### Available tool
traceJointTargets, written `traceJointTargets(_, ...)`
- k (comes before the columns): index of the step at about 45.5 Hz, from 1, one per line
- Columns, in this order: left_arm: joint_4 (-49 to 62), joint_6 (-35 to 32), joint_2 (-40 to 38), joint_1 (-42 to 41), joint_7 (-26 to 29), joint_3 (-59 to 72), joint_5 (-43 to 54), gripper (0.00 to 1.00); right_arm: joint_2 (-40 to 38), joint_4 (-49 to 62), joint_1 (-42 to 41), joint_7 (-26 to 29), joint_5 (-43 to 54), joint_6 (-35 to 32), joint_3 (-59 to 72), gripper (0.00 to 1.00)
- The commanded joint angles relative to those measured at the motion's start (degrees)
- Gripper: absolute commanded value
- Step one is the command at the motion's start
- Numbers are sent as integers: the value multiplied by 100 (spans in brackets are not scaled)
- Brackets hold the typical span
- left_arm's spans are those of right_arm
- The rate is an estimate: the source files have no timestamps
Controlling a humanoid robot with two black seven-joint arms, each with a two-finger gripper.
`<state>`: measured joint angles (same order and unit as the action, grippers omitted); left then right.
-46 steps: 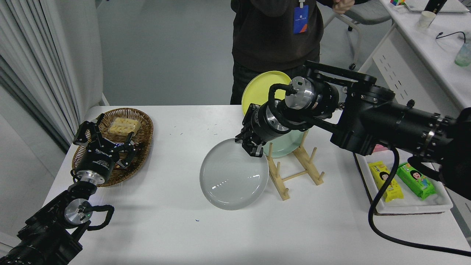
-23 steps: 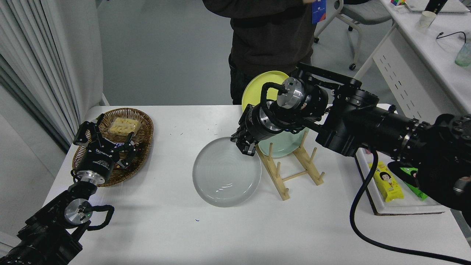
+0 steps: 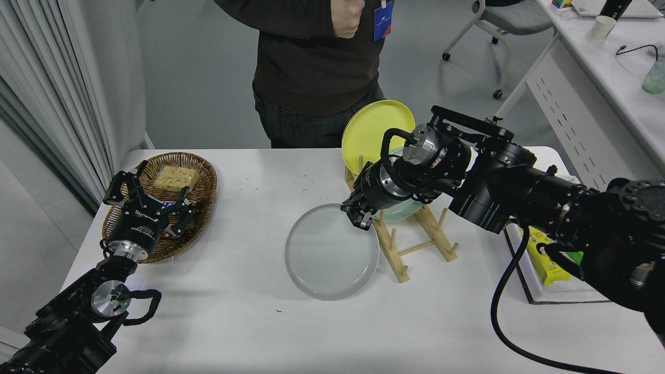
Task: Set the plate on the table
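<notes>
We see the plate (image 3: 331,252) held lower above the table (image 3: 249,322) than a second ago, shifted slightly right. The right gripper (image 3: 359,215) pinches its far rim, seemingly closed on it. The left gripper (image 3: 148,195), fingers spread, hovers over a wicker basket (image 3: 200,179) of pale snacks.

plate (image 3: 331,253) held over table (image 3: 249,322) centre | rack (image 3: 415,244) right | basket (image 3: 202,182) far left

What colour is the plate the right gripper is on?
Pale grey, glossy plate, at the right gripper; clearest in the head view.
</notes>
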<state>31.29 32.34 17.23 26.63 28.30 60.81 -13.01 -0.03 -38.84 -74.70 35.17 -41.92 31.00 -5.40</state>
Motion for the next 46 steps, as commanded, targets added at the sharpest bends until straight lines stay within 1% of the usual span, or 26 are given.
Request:
traceJointTargets(1,0,0,0,0,0,2,0,98,3,-150,254,-63,-115,-50,4,0)
traceJointTargets(8,0,0,0,0,0,-7,0,98,3,-203,298,-81,-124,-67,-5,0)
traceJointTargets(16,0,0,0,0,0,2,0,98,3,-265,430,-89,-97,-287,4,0)
traceJointTargets(46,0,0,0,0,0,1,0,98,3,-194,904,-133,-291,-419,4,0)
